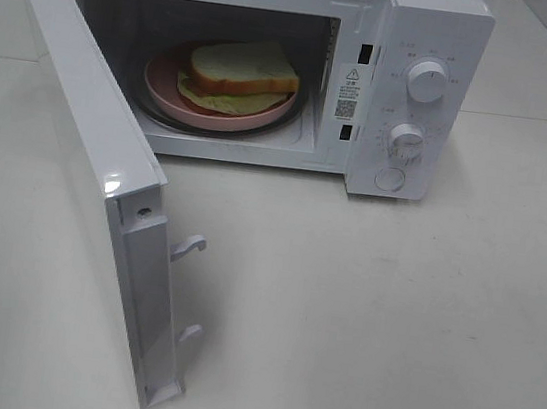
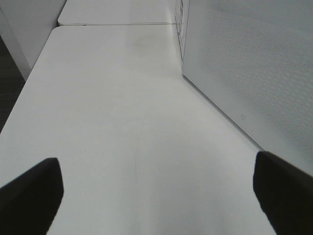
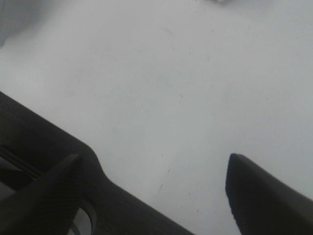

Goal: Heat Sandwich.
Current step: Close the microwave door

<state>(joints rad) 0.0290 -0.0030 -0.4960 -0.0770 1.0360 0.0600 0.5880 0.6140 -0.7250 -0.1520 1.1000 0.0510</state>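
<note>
The sandwich (image 1: pixel 243 71), white bread with a tan crust and pale filling, lies on a round pink plate (image 1: pixel 168 90) inside the white microwave (image 1: pixel 433 29), whose door (image 1: pixel 80 139) stands wide open toward the front left. Neither arm shows in the exterior high view. In the left wrist view my left gripper (image 2: pixel 156 164) is open, its dark fingertips (image 2: pixel 34 191) far apart over bare table beside the door's dotted panel (image 2: pixel 254 63). My right gripper (image 3: pixel 152 159) is open too, with only white table between its fingers (image 3: pixel 259 191).
Two knobs (image 1: pixel 427 82) and a round button (image 1: pixel 390 179) sit on the microwave's right panel. Two latch hooks (image 1: pixel 190 245) stick out of the door's free edge. The white table (image 1: pixel 391 311) extends in front and to the right.
</note>
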